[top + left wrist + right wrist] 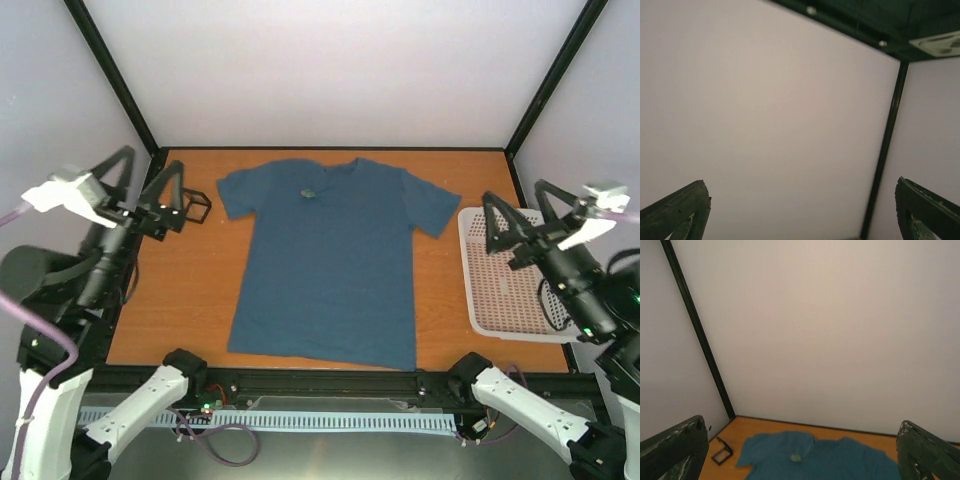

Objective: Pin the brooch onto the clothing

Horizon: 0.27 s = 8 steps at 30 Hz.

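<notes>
T-shirt [330,270]: open from above | far left: black holder [197,208] | right: mesh basket [500,295]

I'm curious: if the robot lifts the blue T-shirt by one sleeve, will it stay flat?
Probably not. The T-shirt lies thin and flat on the table, hem slightly wavy, so it would likely droop and fold. Pushed, it would probably bunch up, shifting the brooch near its collar.

a teal-blue short-sleeved t-shirt [835,460] lies flat by the far edge of the orange wooden table [757,426], a tiny pale grey-green brooch [796,457] just below its neckline, a small black frame [722,453] near the far left corner.
</notes>
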### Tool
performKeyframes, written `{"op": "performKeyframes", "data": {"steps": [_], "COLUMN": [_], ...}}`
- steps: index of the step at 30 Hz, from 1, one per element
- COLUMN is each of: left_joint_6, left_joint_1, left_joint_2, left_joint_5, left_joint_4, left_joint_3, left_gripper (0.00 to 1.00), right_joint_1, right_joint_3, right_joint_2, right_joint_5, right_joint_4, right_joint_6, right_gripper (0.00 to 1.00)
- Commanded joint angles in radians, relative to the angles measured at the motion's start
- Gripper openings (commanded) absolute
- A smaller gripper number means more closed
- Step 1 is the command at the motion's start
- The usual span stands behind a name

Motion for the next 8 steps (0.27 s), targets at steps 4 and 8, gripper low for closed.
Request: {"op": "performKeyframes", "data": {"steps": [4, 8], "left_joint_6": [0.24, 0.254], "left_joint_1": [-0.005, -0.005], "left_joint_2": [-0.036, -0.058], "left_joint_5": [-0.101, -0.124], "left_joint_4": [0.034, 0.034], "left_joint_3": [0.096, 0.096], "left_gripper": [1.0, 1.0], "right_joint_1": [-0.003, -0.004], "right_joint_3": [0.052, 0.041], "right_joint_2": [-0.049, -0.042], "right_joint_5": [0.002, 0.032], "right_joint_4": [-0.059, -0.059], "right_joint_6": [-0.042, -0.009], "right_gripper": [1.0, 1.0]}}
